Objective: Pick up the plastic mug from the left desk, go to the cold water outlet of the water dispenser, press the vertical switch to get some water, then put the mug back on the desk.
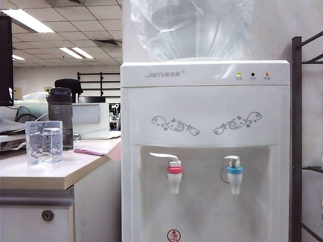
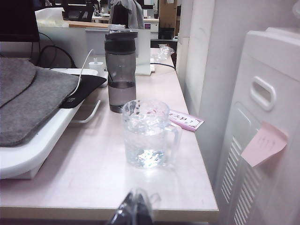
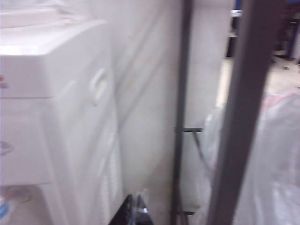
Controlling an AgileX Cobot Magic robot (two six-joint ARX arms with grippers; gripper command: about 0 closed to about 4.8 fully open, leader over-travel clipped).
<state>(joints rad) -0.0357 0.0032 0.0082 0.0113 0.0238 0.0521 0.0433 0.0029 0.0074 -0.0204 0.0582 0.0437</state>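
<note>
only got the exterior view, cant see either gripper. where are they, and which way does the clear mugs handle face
Observer: In the left wrist view the left gripper is shut. It sits short of the cream-topped desk's front edge and faces the clear crinkled plastic mug.
Operator: and the handle
Observer: The handle sticks out toward the tall white water dispenser.
Operator: right gripper
Observer: The right wrist view is blurred, but the right gripper looks shut. It is beside the dispenser, near a dark metal rack.

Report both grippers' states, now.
Left gripper: closed, empty, short of the mug on the desk.
Right gripper: looks closed, empty, beside the dispenser.
</note>
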